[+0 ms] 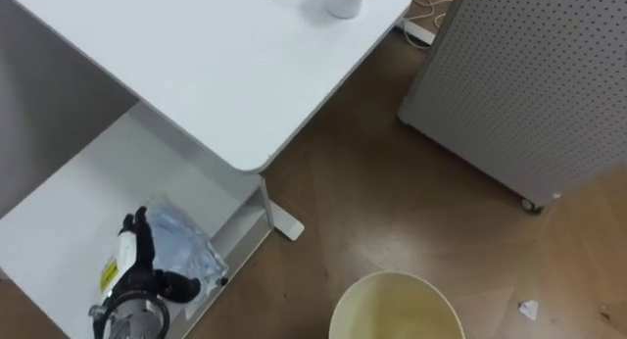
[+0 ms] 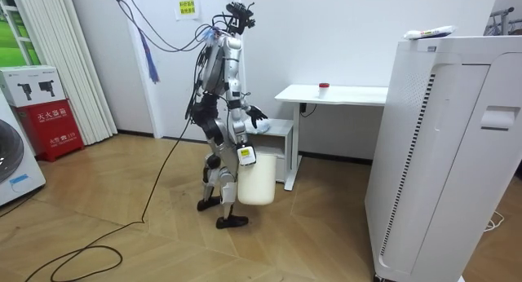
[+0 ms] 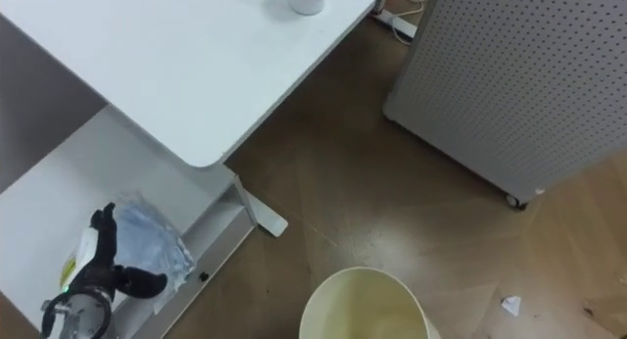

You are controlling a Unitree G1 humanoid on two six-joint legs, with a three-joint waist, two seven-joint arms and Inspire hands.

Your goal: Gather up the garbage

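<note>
Left eye view: left hand [image 1: 140, 270] is down on the low table [image 1: 59, 207], touching the crumpled clear bag [image 1: 186, 243]. That's the garbage, lying by the table's right edge. Fingers [image 1: 137, 231] roughly straight and apart, thumb splayed out below the bag. I read it as not clamped yet. To do it well: close round the bulk of the film, not a loose corner, lift clear of the edge, then swing right over the bin [image 1: 397, 305] before releasing. The film looks slippery and may drape.

Room view: robot stands at the low table, left arm reaching forward. Right hand [image 2: 245, 152] is low at the thigh with the bin hanging there; can't tell its grip.

Right eye view: same read. Hand spread against the bag, bin mouth near and to the right, well apart.
</note>
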